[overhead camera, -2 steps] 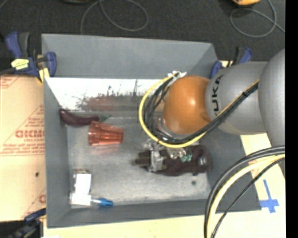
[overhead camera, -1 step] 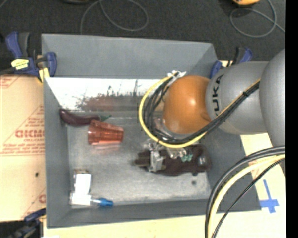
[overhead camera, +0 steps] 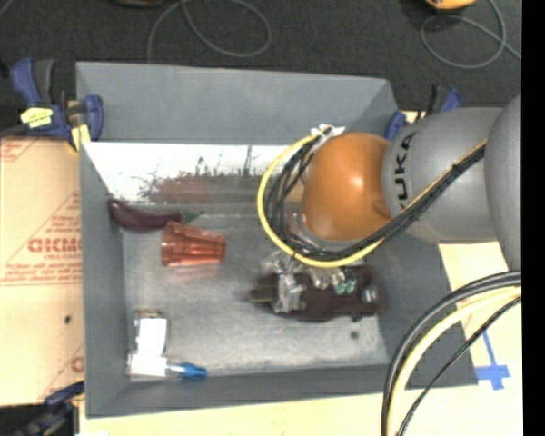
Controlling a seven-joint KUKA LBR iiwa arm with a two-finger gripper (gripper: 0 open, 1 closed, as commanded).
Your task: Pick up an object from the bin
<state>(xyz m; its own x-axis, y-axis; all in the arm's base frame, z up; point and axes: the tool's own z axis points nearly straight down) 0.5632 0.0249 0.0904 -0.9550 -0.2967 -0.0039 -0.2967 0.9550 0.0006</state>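
My gripper (overhead camera: pixel 287 285) is low in the right half of the bin, below the orange wrist cover. It sits on the left end of a dark maroon, lumpy thing (overhead camera: pixel 345 303) that stretches rightward along the bin floor. The gripper and cover hide part of that thing. To the left, a translucent orange-red cup (overhead camera: pixel 193 246) lies on its side, apart from the gripper.
A dark purple, eggplant-shaped thing (overhead camera: pixel 143 216) lies by the back left wall. A white thing with a blue cap (overhead camera: pixel 156 353) rests in the front left corner. The arm and its yellow and black cables cover the bin's right back part.
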